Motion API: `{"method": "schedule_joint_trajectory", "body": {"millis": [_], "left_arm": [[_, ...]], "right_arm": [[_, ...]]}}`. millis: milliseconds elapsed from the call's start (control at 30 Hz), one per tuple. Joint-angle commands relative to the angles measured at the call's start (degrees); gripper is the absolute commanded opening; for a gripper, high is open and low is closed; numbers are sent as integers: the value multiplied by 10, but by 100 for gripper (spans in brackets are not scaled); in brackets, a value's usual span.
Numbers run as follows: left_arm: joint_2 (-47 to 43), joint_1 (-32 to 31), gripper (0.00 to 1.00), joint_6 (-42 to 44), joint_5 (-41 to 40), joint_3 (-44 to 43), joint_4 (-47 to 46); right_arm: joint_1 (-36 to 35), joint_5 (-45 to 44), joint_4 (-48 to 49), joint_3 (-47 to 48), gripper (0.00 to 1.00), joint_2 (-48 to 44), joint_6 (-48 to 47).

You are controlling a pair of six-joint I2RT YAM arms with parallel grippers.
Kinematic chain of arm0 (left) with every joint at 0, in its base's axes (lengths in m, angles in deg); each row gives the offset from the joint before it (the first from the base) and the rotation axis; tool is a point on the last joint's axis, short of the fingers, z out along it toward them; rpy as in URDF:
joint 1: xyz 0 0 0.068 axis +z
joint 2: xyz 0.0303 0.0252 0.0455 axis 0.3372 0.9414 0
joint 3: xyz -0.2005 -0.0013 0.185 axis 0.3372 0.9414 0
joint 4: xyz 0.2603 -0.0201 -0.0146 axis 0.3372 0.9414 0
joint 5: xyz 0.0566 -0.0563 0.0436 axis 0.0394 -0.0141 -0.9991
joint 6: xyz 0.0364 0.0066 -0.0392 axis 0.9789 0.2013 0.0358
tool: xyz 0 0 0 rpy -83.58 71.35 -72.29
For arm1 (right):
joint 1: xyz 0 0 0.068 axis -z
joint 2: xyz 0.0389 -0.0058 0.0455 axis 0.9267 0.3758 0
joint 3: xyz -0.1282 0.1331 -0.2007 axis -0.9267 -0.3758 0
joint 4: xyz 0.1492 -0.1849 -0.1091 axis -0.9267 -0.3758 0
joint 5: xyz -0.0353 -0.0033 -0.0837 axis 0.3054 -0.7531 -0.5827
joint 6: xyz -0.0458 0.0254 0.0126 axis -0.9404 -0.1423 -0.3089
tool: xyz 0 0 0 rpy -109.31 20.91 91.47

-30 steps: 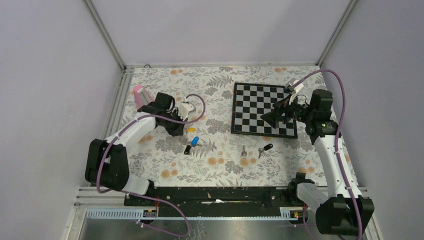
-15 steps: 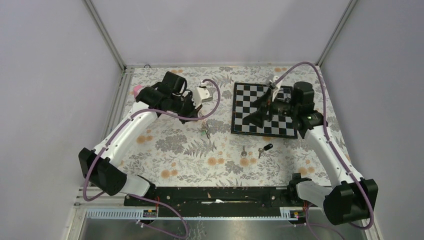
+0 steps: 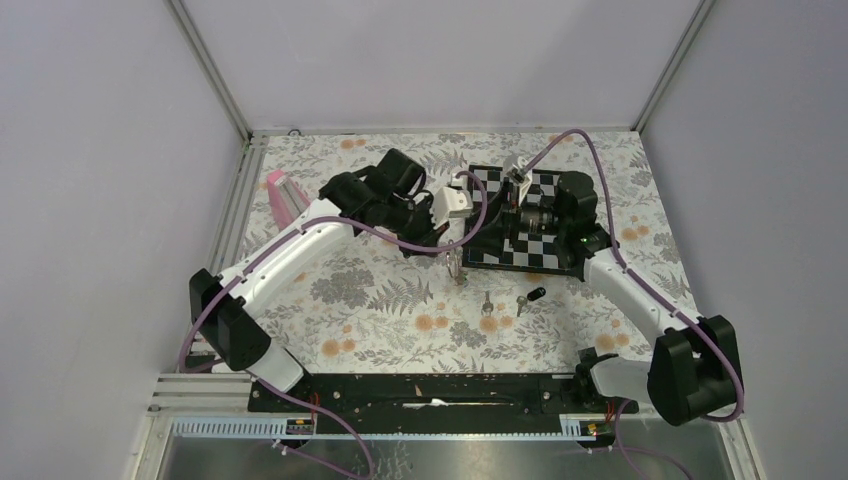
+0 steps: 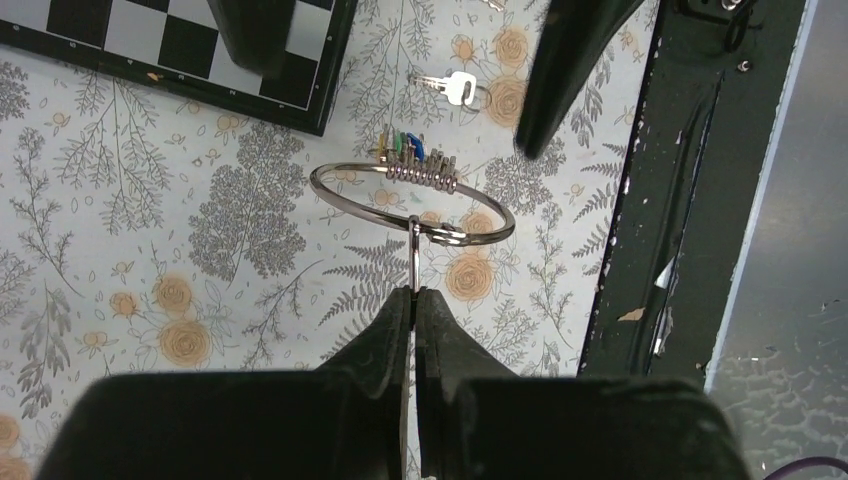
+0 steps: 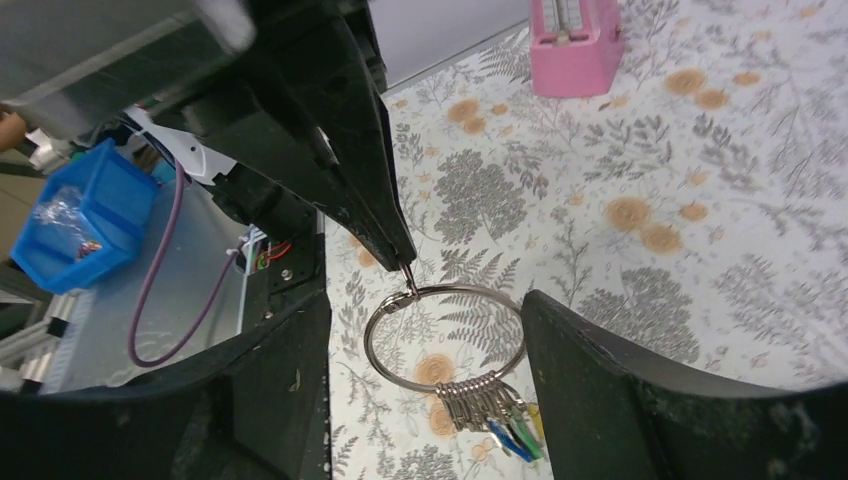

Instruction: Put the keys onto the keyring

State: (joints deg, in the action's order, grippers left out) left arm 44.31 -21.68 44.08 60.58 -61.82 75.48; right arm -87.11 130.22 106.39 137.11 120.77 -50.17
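The keyring (image 4: pixel 412 200) is a big silver wire ring with green, blue and yellow tags (image 5: pixel 505 420) bunched on it. It hangs above the floral table from a small loop, and my left gripper (image 4: pixel 413 292) is shut on that loop. My right gripper (image 5: pixel 425 300) is open, one finger (image 5: pixel 280 380) on each side of the ring, touching nothing. In the top view both grippers meet mid-table, left gripper (image 3: pixel 452 236), right gripper (image 3: pixel 478 245). Two keys lie on the cloth: a silver key (image 3: pixel 487 302) and a black-headed key (image 3: pixel 530 297). The silver key (image 4: pixel 455 88) also shows below the ring.
A black-and-white chessboard (image 3: pixel 545 225) lies at the back right, under my right arm. A pink block (image 3: pixel 283 197) stands at the left edge of the cloth. The black base rail (image 4: pixel 690 180) runs along the near edge. A blue bin (image 5: pixel 70 220) sits off the table.
My left arm has carried the keyring from the left of the table to the middle. My right arm has swung left over the chessboard, and its fingers now straddle the ring, slightly narrower.
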Motion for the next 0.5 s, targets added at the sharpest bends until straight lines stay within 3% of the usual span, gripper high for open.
{"method": "schedule_joint_trajectory", "body": {"millis": [0,167,467], "left_arm": [[-6,-12,0,-34,-11,-30,-63],[-5,-33,0,-39,-67,-26,-85],[1,-64,0,-52,-157,-17,-115]], "right_arm": [[-4,-5,129,-29,76,10,110],[-4,-11,221,-63,74,37,201],[-4,-22,252,-72,62,85,266]]}}
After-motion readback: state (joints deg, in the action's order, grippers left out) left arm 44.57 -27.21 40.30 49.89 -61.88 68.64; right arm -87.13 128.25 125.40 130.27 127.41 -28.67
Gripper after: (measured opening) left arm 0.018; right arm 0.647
